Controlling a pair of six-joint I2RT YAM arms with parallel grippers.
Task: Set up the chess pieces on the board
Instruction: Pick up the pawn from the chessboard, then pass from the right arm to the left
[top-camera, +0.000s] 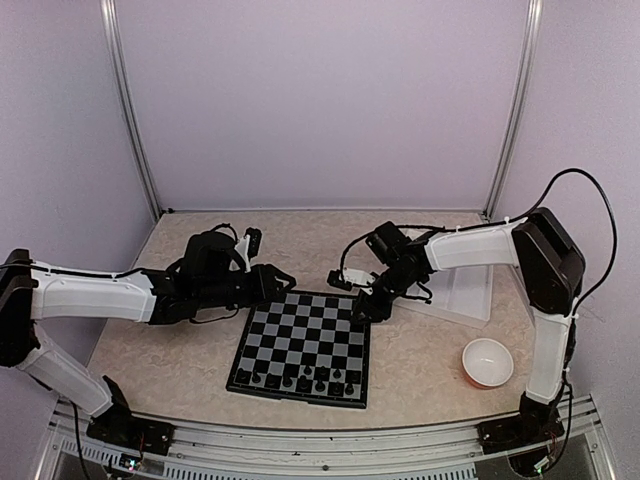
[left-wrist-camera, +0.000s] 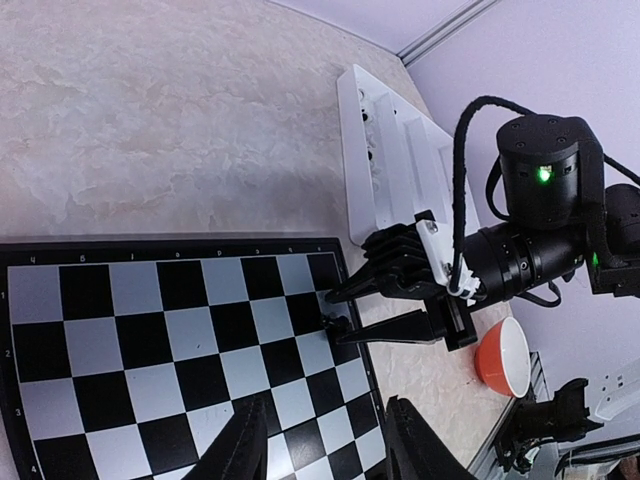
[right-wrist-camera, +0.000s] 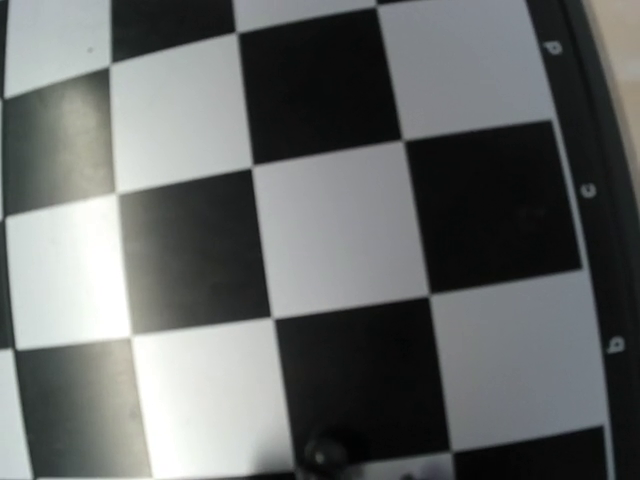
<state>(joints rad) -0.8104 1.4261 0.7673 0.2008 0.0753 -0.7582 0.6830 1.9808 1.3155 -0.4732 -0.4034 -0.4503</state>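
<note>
The board (top-camera: 300, 340) lies flat at the table's middle. Several black chess pieces (top-camera: 300, 380) stand along its near rows. My right gripper (top-camera: 358, 312) is low over the board's right edge. In the left wrist view its fingers (left-wrist-camera: 400, 262) are spread, with one small black piece (left-wrist-camera: 335, 324) standing between the tips on the board (left-wrist-camera: 150, 330). That piece shows at the bottom of the right wrist view (right-wrist-camera: 325, 452), where my own fingers are out of view. My left gripper (top-camera: 282, 283) hovers at the board's far left corner, open and empty (left-wrist-camera: 325, 440).
A white compartment tray (top-camera: 465, 290) lies right of the board, behind the right arm, and also shows in the left wrist view (left-wrist-camera: 390, 150). An orange bowl (top-camera: 488, 362) stands at the near right (left-wrist-camera: 503, 357). Walls close off the back and sides.
</note>
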